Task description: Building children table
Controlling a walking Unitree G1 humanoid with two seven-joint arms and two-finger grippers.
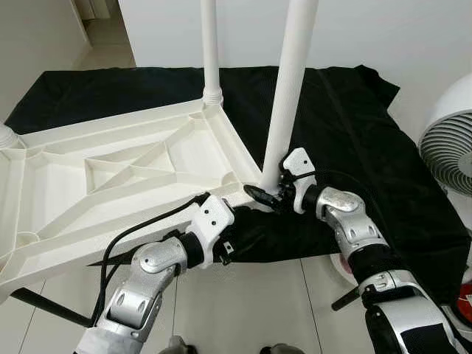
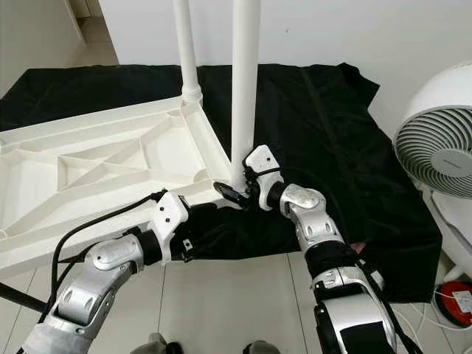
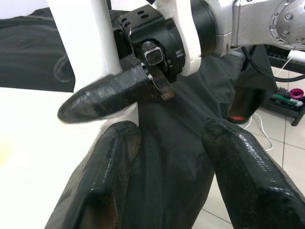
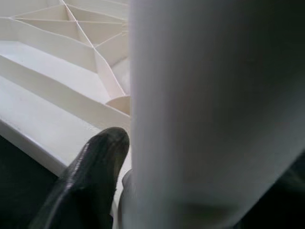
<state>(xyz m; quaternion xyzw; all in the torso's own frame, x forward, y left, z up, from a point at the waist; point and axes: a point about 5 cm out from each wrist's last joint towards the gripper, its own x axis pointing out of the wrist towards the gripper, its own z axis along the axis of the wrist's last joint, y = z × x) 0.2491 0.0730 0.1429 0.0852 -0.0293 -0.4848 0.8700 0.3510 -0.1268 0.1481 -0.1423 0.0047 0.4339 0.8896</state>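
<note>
A white plastic table top (image 1: 110, 169) lies upside down on a black cloth (image 1: 354, 125). Two white legs stand up from it: a far leg (image 1: 210, 44) at the back corner and a near leg (image 1: 289, 88) at the front right corner. My right gripper (image 1: 269, 193) is shut around the base of the near leg (image 4: 209, 105), one black finger (image 4: 90, 176) pressed against it. My left gripper (image 3: 167, 176) hovers open over the cloth just below that corner, nothing between its fingers, pointing at the right gripper's finger (image 3: 105, 98).
A white fan (image 2: 435, 147) stands on the right beside the cloth. A red object (image 2: 453, 301) with cables lies on the tiled floor near it. A dark leg of the table under the cloth stands at the front left. A wall runs behind the cloth.
</note>
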